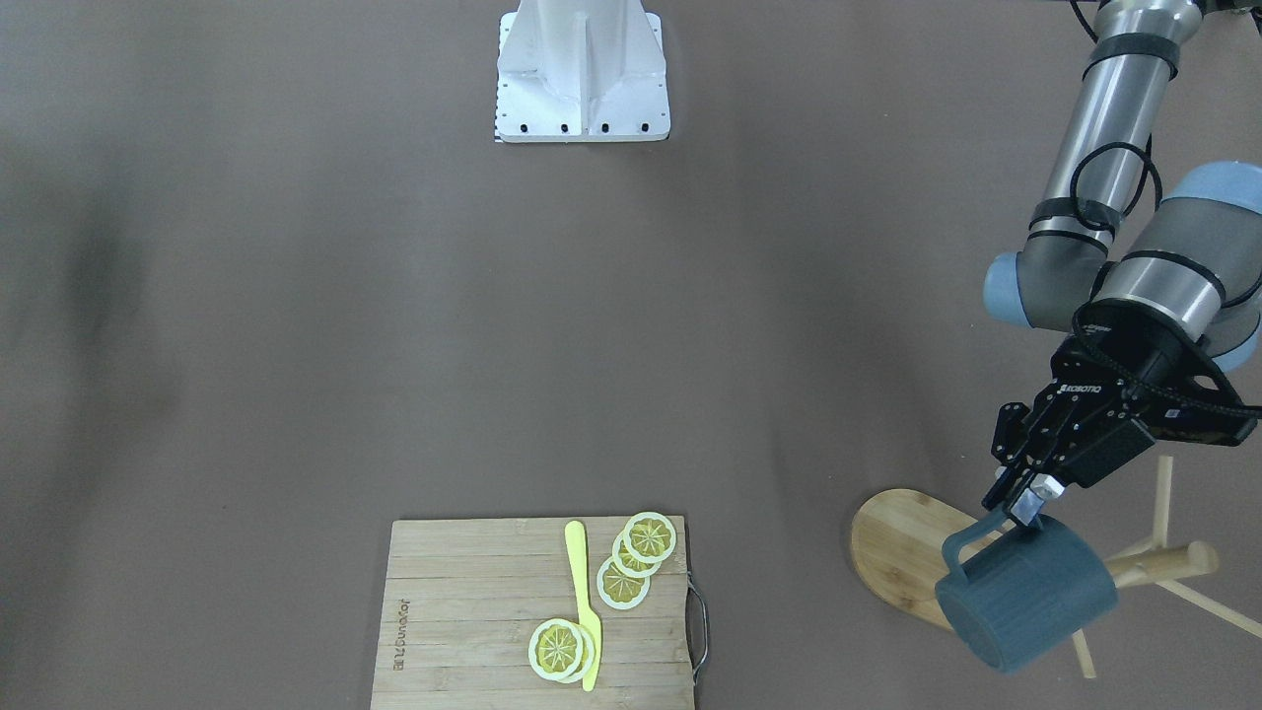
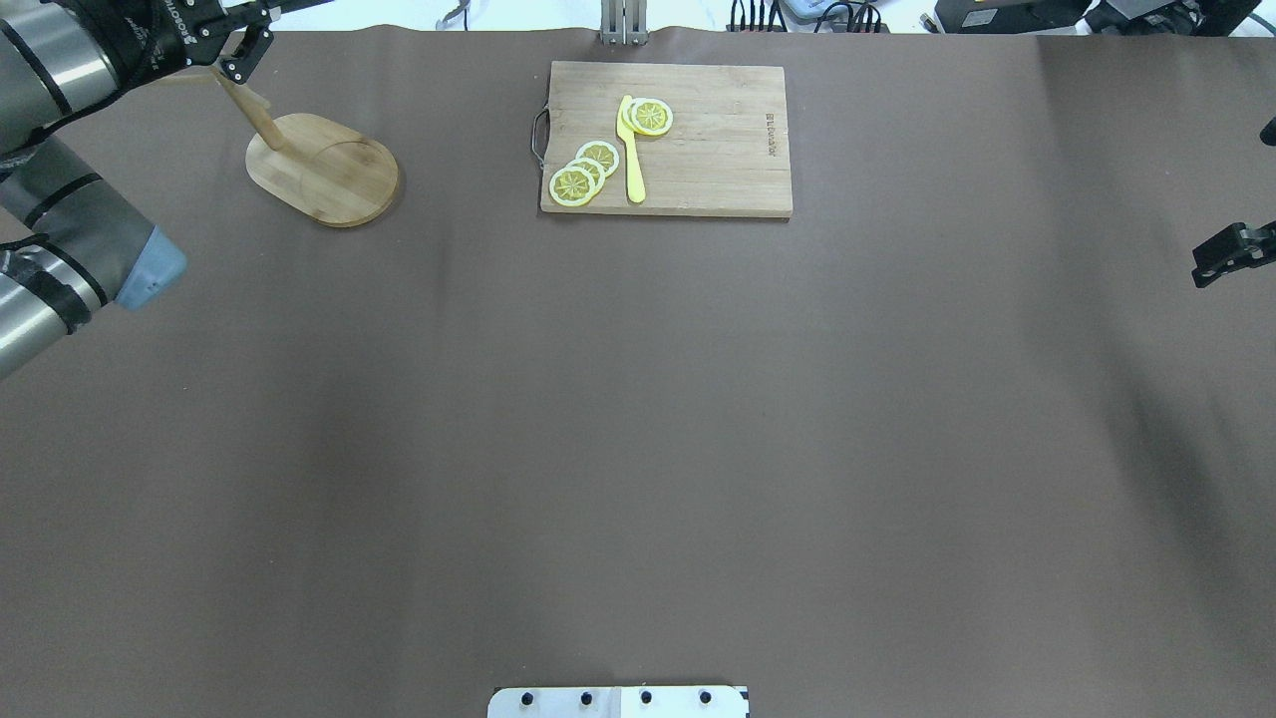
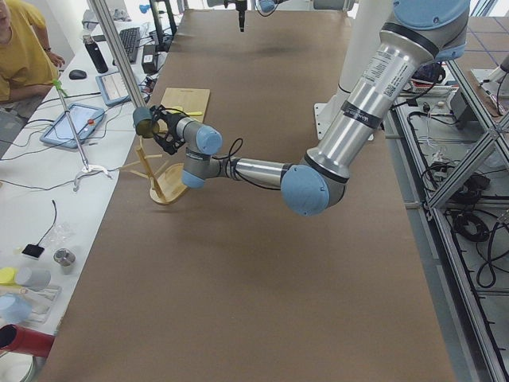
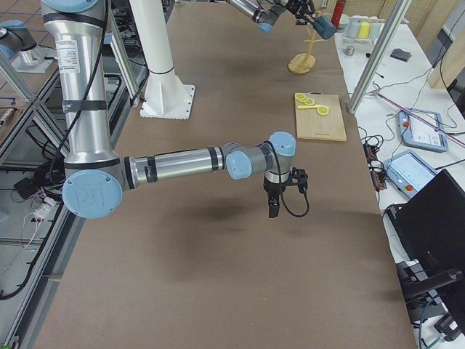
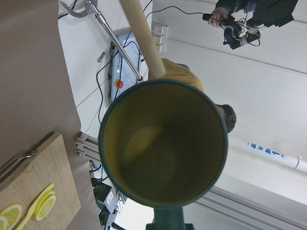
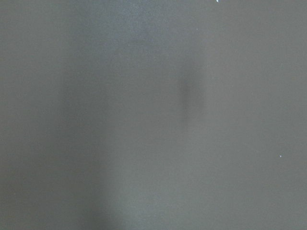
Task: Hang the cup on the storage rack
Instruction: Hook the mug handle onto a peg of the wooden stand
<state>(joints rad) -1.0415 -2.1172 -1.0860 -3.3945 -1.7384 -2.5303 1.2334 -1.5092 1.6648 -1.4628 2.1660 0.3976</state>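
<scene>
My left gripper is shut on the handle of the dark blue-grey cup and holds it tilted in the air over the storage rack. The rack has an oval bamboo base, a thick post and thin pegs. In the left wrist view the cup's yellow-olive inside faces the camera, with the rack's post just above its rim. The overhead view shows the rack's base but not the cup. Only part of my right gripper shows at the edge, low over bare table; it is open.
A bamboo cutting board with lemon slices and a yellow knife lies mid-table on the operators' side. The robot's white base stands opposite. A person in a yellow shirt sits beyond the table near the rack.
</scene>
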